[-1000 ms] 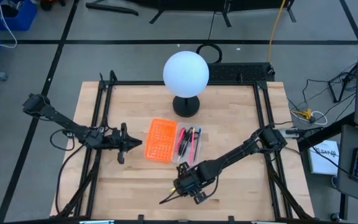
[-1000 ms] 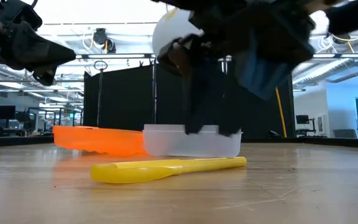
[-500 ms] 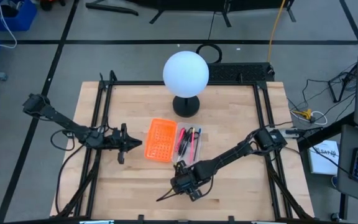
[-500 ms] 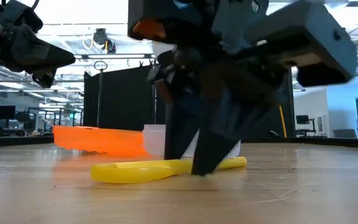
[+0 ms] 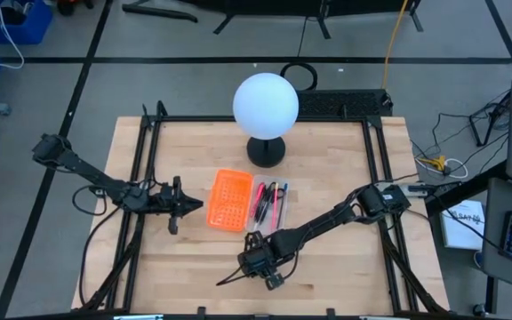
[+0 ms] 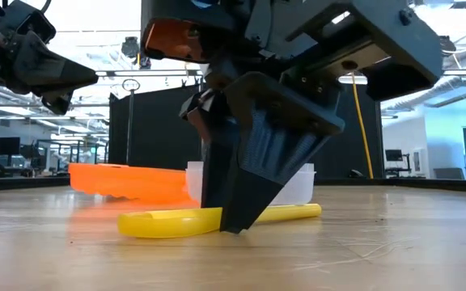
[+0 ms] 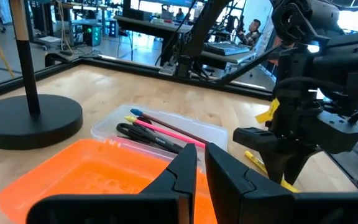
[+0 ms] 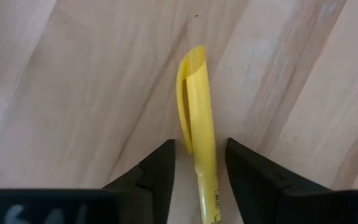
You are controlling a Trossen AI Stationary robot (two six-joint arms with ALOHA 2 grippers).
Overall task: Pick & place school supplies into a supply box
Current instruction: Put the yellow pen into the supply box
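Note:
A yellow pen [image 8: 197,112] lies flat on the wooden table near its front edge, and also shows in the low view [image 6: 160,222]. My right gripper [image 8: 197,149] points steeply down over it, open, one finger on each side of the barrel with a thin gap at each. The supply box [image 5: 271,206], a clear tray, holds several pens and scissors [image 7: 160,134]. My left gripper [image 5: 194,204] hangs level and shut at the table's left, beside the orange panel [image 5: 229,200].
A lamp with a white globe [image 5: 266,102] and a black round base [image 7: 30,121] stands behind the box. The orange perforated panel [image 6: 120,179] lies directly left of the box. Black frame rails [image 5: 149,178] run along the table's edges.
My right gripper has come down from above the yellow pen to the table top, drifting a little toward the table's left edge. Its fingers now stand around the barrel. The pen has stayed where it lay.

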